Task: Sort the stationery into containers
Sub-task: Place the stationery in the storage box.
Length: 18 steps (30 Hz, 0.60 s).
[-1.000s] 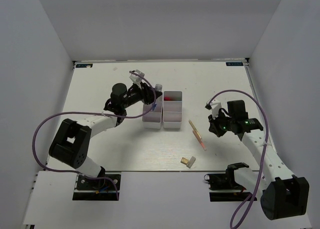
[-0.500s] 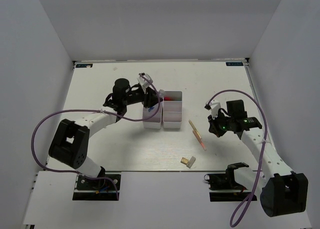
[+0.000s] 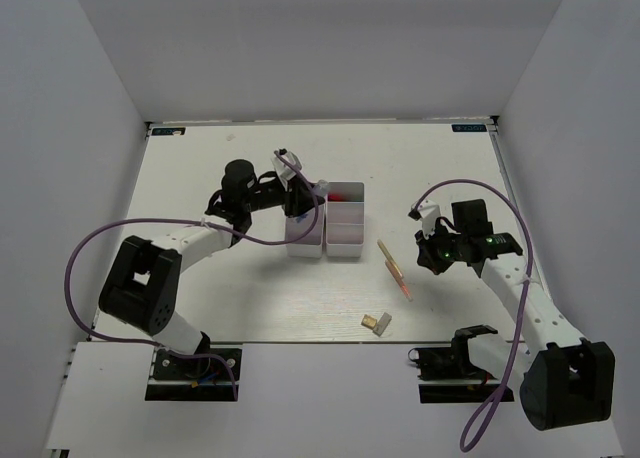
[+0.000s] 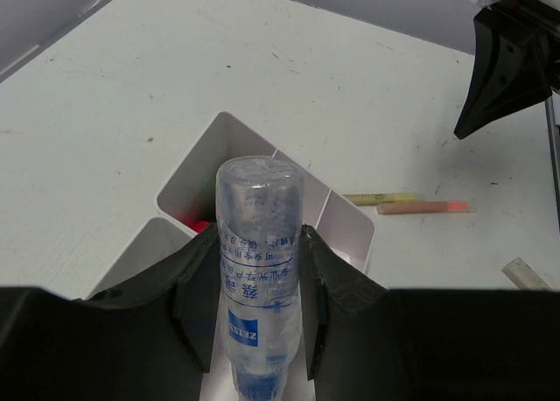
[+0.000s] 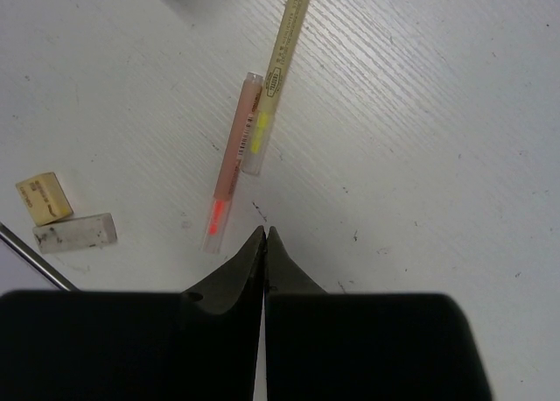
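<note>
Since a second ago our left gripper (image 4: 261, 306) has shifted a little toward the near end of the trays (image 3: 345, 248), carrying the tube (image 4: 259, 235) with it. Our right arm, the pens (image 3: 391, 264) and the eraser (image 3: 376, 322) lie as they did.

We grip the tube by its lower half between both fingers. Its long axis runs across them, the rounded end pointing up over the trays. A red piece (image 4: 201, 226) shows in a compartment just beside the tube; which compartment lies right under it we cannot tell. We judge the drop turns on that axis: the tube looks long for a square compartment, so it should go in tipped, end first.

Our right gripper (image 5: 265, 235) is clenched on nothing, hovering just short of the orange pen (image 5: 229, 186) and the yellow pen (image 5: 280, 68) touching it. Both lie lengthwise away from its tips, and the eraser sits off to one side. The right arm is the nearer to these.
</note>
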Available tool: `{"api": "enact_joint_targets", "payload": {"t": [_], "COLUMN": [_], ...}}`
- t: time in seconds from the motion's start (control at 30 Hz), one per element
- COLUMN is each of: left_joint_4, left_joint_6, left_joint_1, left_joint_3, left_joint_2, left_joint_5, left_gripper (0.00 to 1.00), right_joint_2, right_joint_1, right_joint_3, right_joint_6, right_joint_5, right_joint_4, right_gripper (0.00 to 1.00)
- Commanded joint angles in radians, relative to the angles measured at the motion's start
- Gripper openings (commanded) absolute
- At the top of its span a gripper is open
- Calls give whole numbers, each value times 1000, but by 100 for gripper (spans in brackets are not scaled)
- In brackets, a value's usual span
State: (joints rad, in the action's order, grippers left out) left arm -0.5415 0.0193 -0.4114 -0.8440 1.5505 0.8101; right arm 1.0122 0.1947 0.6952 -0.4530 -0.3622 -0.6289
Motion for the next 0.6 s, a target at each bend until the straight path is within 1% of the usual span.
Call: {"api": "enact_joint_targets", "payload": {"t": [0.0, 0.2, 0.57], "left_joint_4": [-32, 0, -5], "left_joint_6": [25, 77, 105], "left_joint_1": [16, 26, 36], "left_joint_3": [-18, -24, -47], "left_joint_2": [6, 23, 49], "left_joint_5": [61, 66, 100], "left_gripper": [0, 0, 0], "right_joint_2": [3, 11, 25], "right_joint_1": [-1, 0, -1], "right_joint_3": [1, 3, 3], "right_joint_6": [-10, -12, -12], "right_joint_5": [-4, -3, -1], "right_joint_4": [-2, -2, -3], "right_gripper": [0, 0, 0]}}
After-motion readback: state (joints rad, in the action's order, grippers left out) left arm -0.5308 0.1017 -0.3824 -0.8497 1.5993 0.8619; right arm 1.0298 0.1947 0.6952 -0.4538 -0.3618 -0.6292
